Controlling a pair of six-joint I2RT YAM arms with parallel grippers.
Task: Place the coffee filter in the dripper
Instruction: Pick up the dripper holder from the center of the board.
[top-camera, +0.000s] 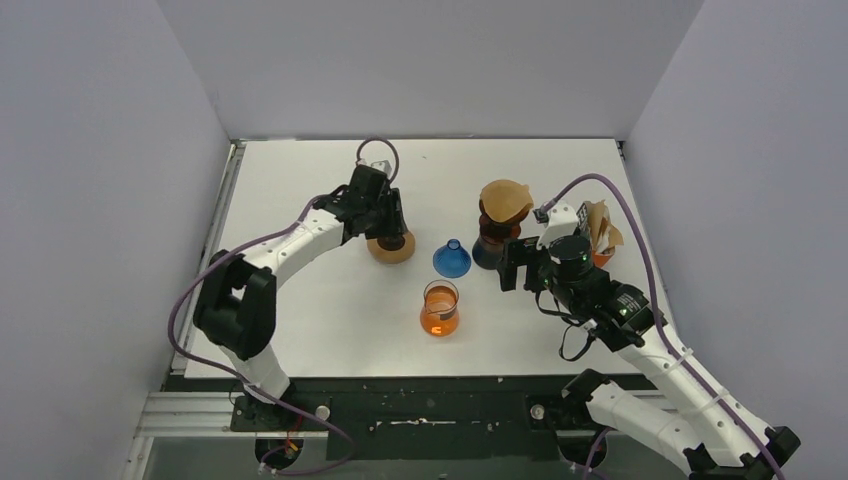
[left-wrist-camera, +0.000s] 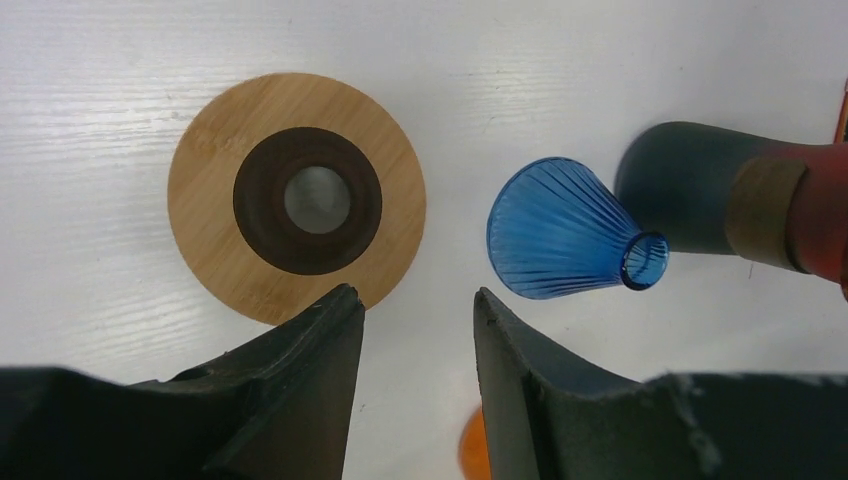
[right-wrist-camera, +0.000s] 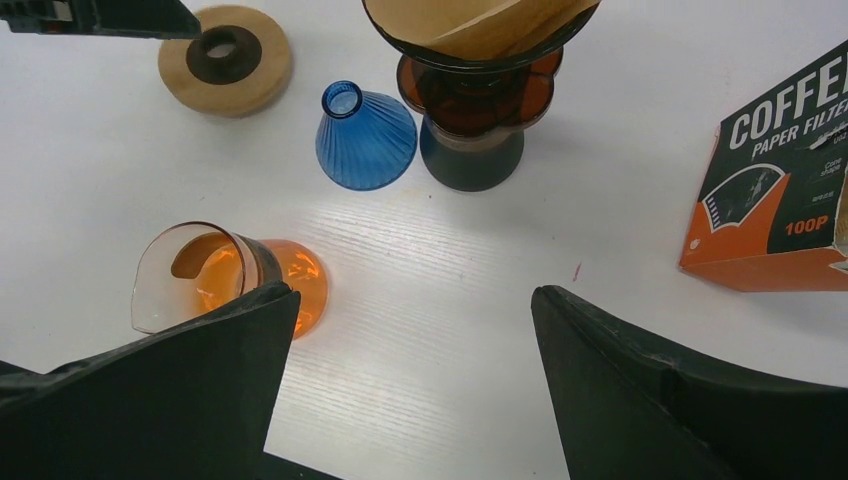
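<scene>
A brown paper coffee filter (top-camera: 505, 196) sits in the amber dripper (top-camera: 497, 226), which stands on a dark base at the table's middle right. The right wrist view shows the filter (right-wrist-camera: 480, 22) inside the dripper (right-wrist-camera: 475, 92) at the top. My right gripper (right-wrist-camera: 415, 295) is open above bare table, a short way in front of the dripper, with nothing between its fingers. My left gripper (left-wrist-camera: 415, 300) is open and empty, just beside a round wooden disc (left-wrist-camera: 296, 195). In the top view the left gripper (top-camera: 388, 228) hovers over that disc.
A blue ribbed cone (top-camera: 452, 259) lies mouth-down between the wooden disc (top-camera: 390, 247) and the dripper. An orange glass carafe (top-camera: 440, 308) stands nearer the arms. An orange and black filter box (right-wrist-camera: 775, 190) lies at the right, behind my right arm.
</scene>
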